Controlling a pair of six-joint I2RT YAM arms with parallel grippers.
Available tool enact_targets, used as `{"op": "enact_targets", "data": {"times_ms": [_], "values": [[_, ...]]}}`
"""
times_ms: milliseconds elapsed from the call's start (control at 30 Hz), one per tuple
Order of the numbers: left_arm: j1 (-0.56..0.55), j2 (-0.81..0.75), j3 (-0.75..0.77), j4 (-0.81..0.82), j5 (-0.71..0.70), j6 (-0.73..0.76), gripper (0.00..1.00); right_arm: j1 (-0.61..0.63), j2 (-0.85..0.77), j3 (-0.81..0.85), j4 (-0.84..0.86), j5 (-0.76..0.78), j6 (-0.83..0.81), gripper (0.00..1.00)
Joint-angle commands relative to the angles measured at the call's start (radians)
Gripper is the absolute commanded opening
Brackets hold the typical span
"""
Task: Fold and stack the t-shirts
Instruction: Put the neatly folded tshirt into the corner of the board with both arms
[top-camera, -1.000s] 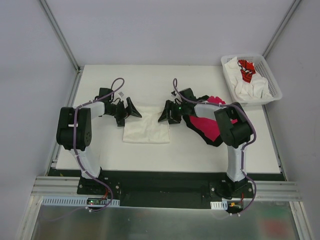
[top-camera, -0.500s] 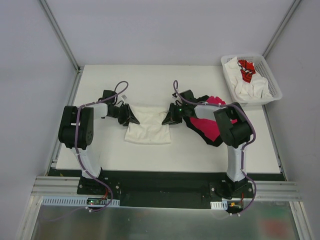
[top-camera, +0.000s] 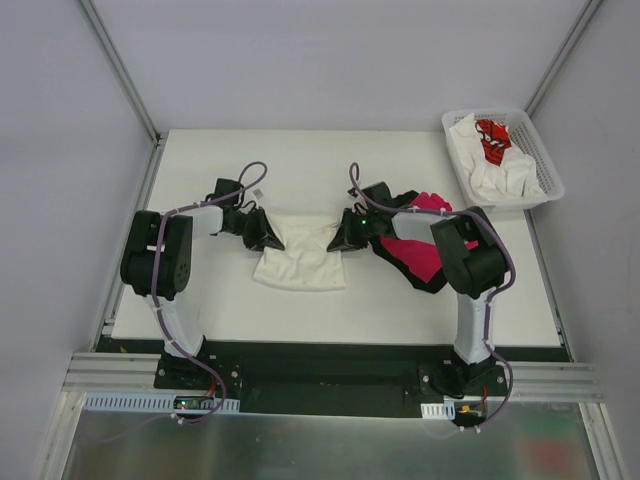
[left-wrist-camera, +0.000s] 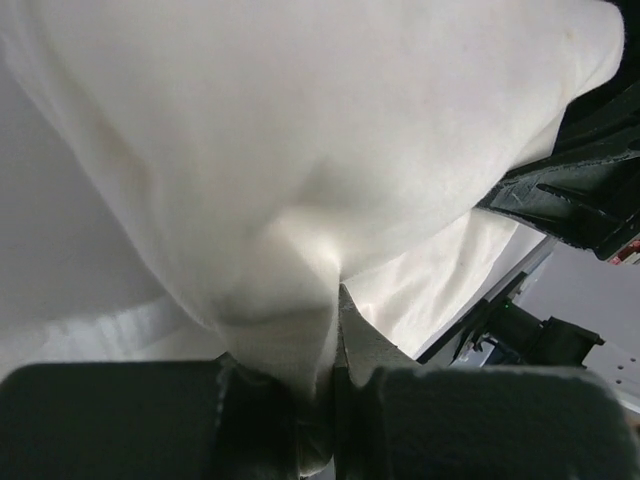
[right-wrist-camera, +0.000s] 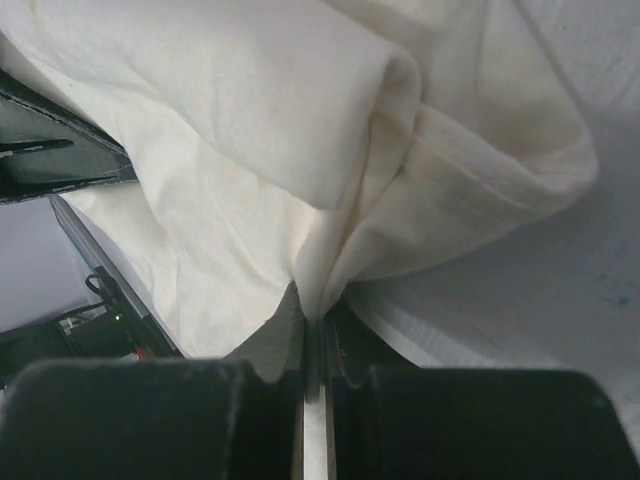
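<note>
A folded cream-white t-shirt (top-camera: 300, 258) lies mid-table, its sides pinched by both grippers. My left gripper (top-camera: 272, 239) is shut on the middle of the shirt's left side, and cream cloth (left-wrist-camera: 300, 200) fills the left wrist view, pinched between the fingers (left-wrist-camera: 365, 345). At the middle of the right side my right gripper (top-camera: 340, 240) is also shut on the cloth (right-wrist-camera: 330, 140), with folds bunching into its jaws. A magenta-pink t-shirt (top-camera: 418, 248) lies on a black t-shirt (top-camera: 432, 284) under the right arm. More t-shirts, cream-white (top-camera: 500, 178) and one with red print (top-camera: 492, 137), fill the basket.
The white plastic lattice basket (top-camera: 545, 160) stands at the table's far right corner. Metal frame posts (top-camera: 118, 65) rise at the table's back corners. The white tabletop (top-camera: 300, 165) lies bare behind the cream shirt.
Both grippers closed in from the sides and shut on the middle of the cream shirt's sides. The shirt now lies slightly wrinkled between them.
</note>
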Motion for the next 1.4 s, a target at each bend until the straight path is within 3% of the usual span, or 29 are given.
{"op": "enact_targets", "data": {"times_ms": [0, 367, 867, 1367], "values": [[-0.076, 0.012, 0.078, -0.003, -0.019, 0.003, 0.0, -0.009, -0.084, -0.03, -0.01, 0.021, -0.025, 0.01], [-0.24, 0.122, 0.336, 0.015, -0.032, -0.065, 0.0, -0.078, -0.218, -0.069, -0.067, 0.05, -0.05, 0.01], [-0.244, -0.016, 0.369, -0.025, -0.082, -0.052, 0.0, -0.088, -0.393, -0.067, -0.174, 0.118, -0.085, 0.01], [-0.256, 0.089, 0.679, -0.094, -0.018, -0.075, 0.0, -0.16, -0.549, -0.089, -0.274, 0.195, -0.12, 0.01]]}}
